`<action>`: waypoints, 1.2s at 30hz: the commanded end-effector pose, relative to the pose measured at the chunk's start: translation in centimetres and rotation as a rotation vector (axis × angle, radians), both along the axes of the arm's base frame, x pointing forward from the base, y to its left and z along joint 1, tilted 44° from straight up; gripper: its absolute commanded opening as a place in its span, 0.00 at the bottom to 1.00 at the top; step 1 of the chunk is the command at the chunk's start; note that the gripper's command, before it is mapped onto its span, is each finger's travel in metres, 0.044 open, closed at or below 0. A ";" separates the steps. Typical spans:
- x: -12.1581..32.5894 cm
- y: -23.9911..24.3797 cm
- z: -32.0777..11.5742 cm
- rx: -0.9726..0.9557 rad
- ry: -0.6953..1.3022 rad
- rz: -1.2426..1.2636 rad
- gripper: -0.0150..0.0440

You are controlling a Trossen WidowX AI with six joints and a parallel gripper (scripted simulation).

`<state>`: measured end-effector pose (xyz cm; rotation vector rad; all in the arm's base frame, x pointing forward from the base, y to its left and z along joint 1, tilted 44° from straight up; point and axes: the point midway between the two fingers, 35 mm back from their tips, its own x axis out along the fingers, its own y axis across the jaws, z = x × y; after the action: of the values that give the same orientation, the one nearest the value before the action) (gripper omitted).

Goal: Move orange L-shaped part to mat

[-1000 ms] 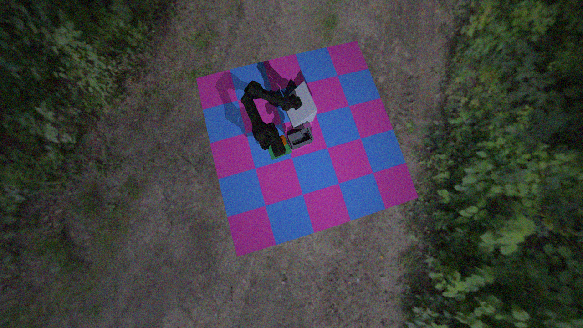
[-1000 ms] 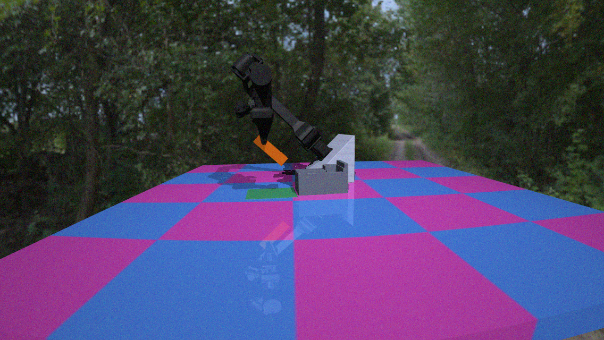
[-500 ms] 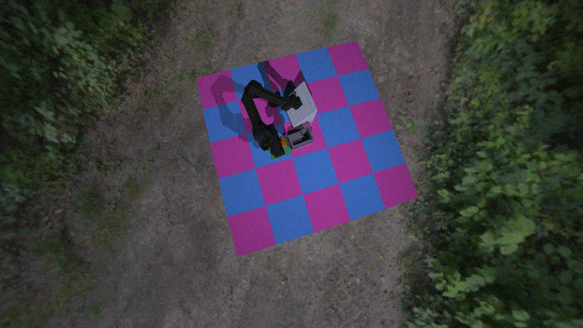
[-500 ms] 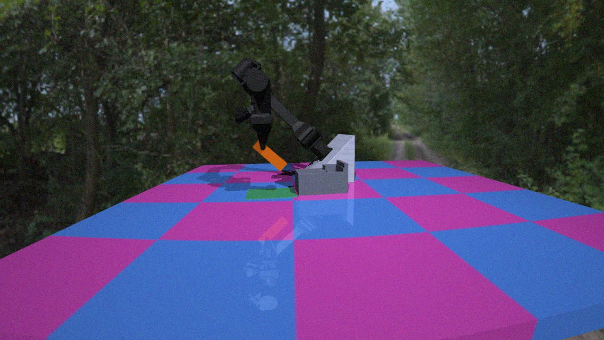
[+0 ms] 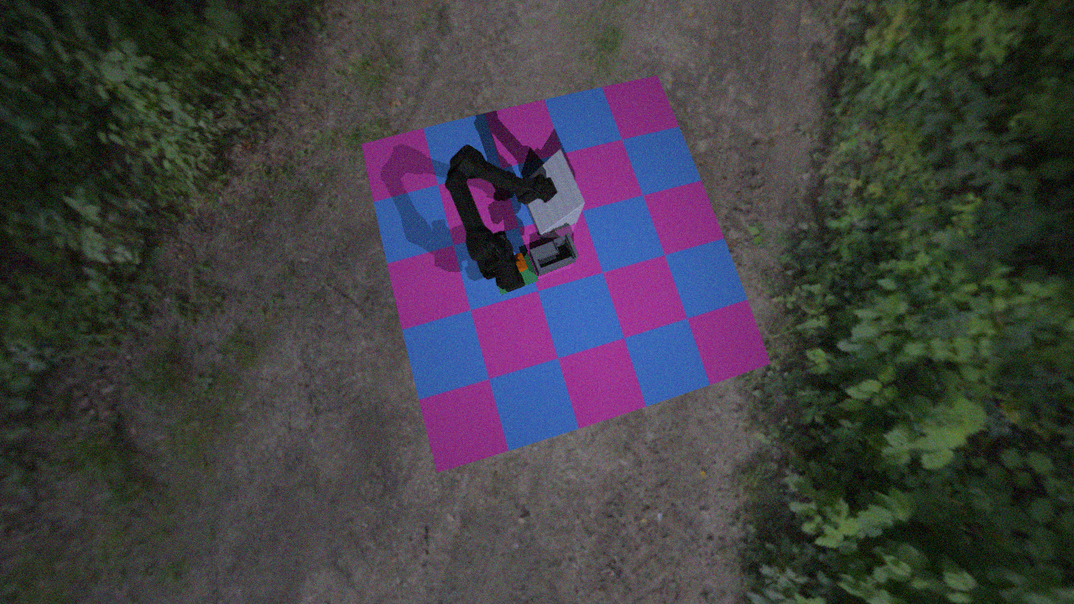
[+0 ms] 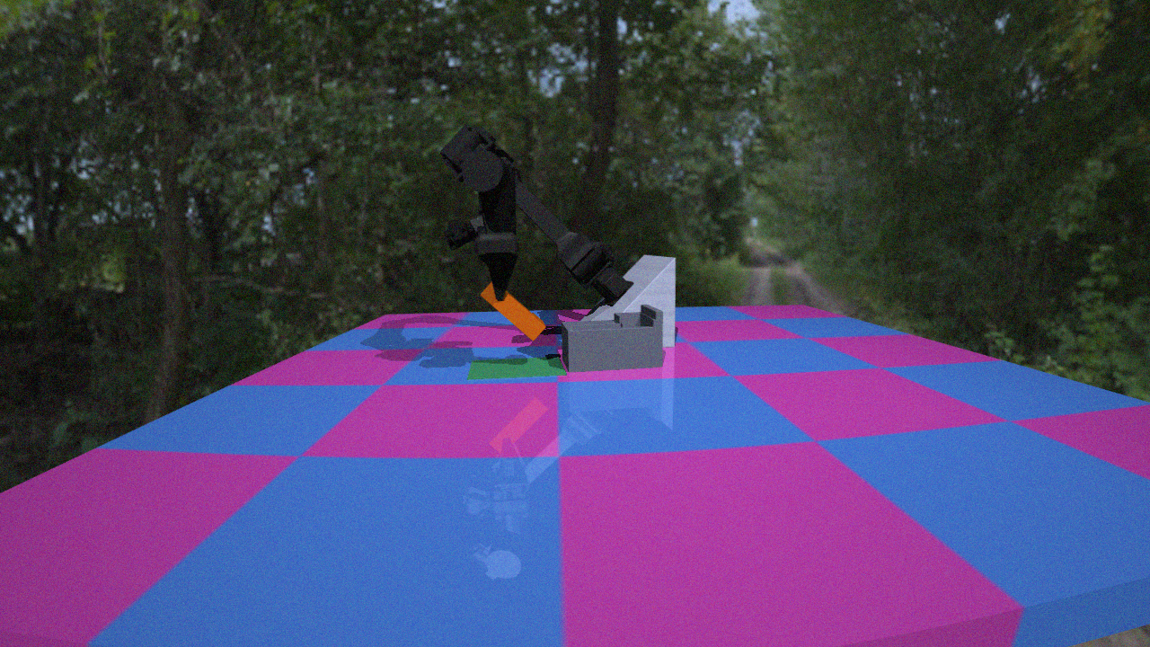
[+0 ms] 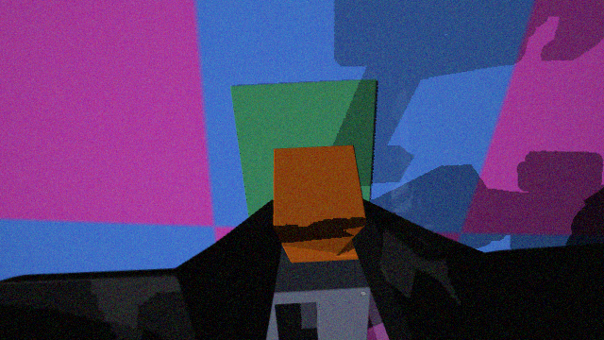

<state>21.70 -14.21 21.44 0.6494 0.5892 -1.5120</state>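
Top view: we see our gripper (image 5: 518, 272) over the green mat (image 5: 529, 277), at 9 o'clock of the grey tray (image 5: 553, 255); the orange part (image 5: 520, 262) peeks out beside it.
Exterior view: our gripper (image 6: 499, 292) pinches the orange part (image 6: 514, 314) by its upper end; it hangs tilted in the air above the mat (image 6: 514, 368), left of the tray (image 6: 613, 344).
Wrist view: the part (image 7: 317, 186) fills the gap between our fingers; the mat's (image 7: 288, 132) far edge lies at 12 o'clock with checkered floor (image 7: 94, 113) all around it.

Top looks down from afar, exterior sideways, wrist close; all share green mat (image 7: 293, 123).
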 end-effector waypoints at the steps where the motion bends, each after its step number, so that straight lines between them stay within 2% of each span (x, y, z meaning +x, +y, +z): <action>1: -0.1 -0.4 -0.6 0.005 0.005 0.003 0.25; 35: -0.2 -2.9 -2.9 -0.004 0.003 -0.002 0.25; 36: -0.2 -2.9 -2.9 -0.004 0.003 -0.002 0.30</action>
<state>21.47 -17.14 18.49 0.6451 0.5886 -1.5164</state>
